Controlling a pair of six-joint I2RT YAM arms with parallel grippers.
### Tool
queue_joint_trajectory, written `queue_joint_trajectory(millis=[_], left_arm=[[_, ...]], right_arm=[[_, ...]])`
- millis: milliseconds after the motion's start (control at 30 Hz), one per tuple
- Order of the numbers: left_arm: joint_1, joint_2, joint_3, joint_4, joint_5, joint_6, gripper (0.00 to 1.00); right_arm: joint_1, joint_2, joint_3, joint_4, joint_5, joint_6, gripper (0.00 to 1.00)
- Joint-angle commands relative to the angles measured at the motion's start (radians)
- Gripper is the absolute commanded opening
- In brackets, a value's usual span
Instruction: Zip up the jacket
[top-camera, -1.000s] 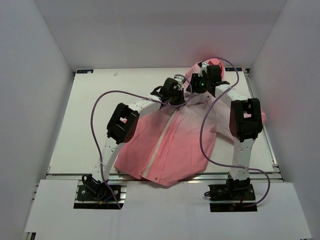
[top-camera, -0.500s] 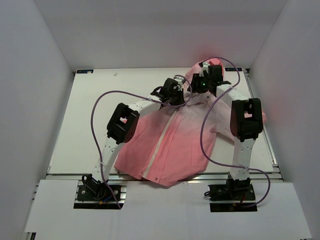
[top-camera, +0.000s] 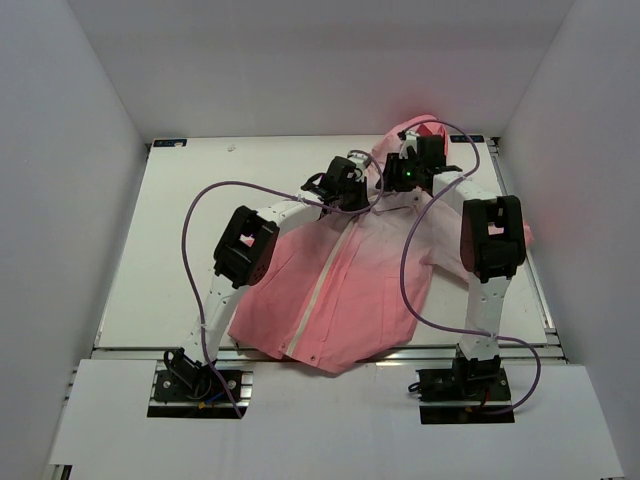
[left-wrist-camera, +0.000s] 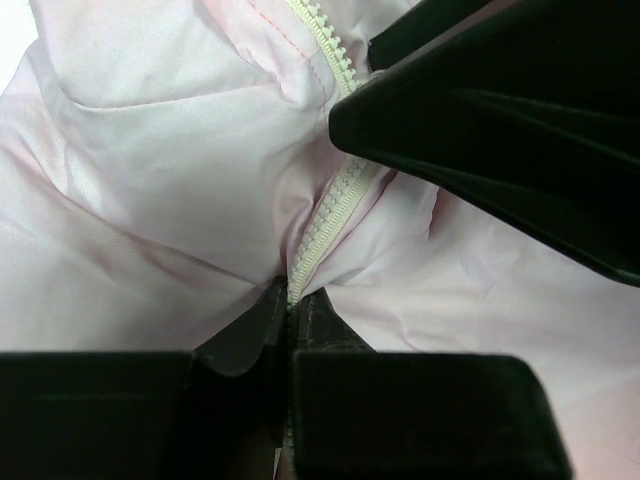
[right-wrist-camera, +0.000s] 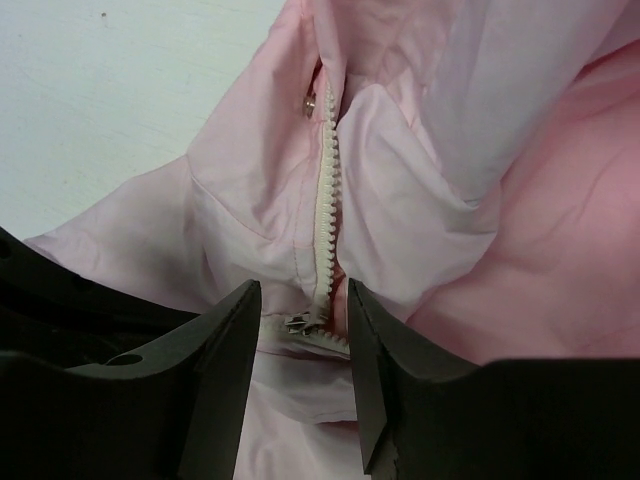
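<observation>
Most of the zipper (top-camera: 325, 280) looks closed on the jacket (top-camera: 375, 290) lying across the desk (top-camera: 190, 180). My left tool (left-wrist-camera: 290, 312) pinches the zipper, my right tool (right-wrist-camera: 298, 330) straddles the slider (right-wrist-camera: 302, 323), jaws apart. I judge only the collar stretch is left.

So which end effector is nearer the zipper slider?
Right. The right end effector straddles the zipper slider; the left end effector pinches the zipper just below it.

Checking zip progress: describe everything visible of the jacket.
The jacket is thin fabric, pale to coral pink, lying wrinkled and front-up on the table. Its white zipper runs up the front; a slider and a snap show near the collar. The left gripper pinches the zipper; the right gripper straddles the slider, jaws apart.
</observation>
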Motion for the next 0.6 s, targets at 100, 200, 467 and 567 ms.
queue_joint_trajectory(millis=[100, 200, 467, 567], left_arm=[[-0.002, -0.042, -0.025, -0.021, -0.022, -0.004, 0.0], [-0.002, -0.044, -0.033, -0.013, -0.016, -0.003, 0.0], [-0.002, -0.047, -0.034, -0.005, -0.014, -0.014, 0.0], [-0.002, -0.049, -0.037, -0.002, -0.016, -0.015, 0.0]], right_arm=[[-0.003, -0.008, -0.021, -0.014, 0.052, 0.01, 0.46], [-0.006, -0.015, -0.035, -0.005, 0.023, 0.016, 0.46], [-0.006, -0.026, -0.058, 0.012, -0.06, 0.032, 0.32], [-0.006, -0.038, -0.083, 0.026, -0.065, 0.039, 0.31]])
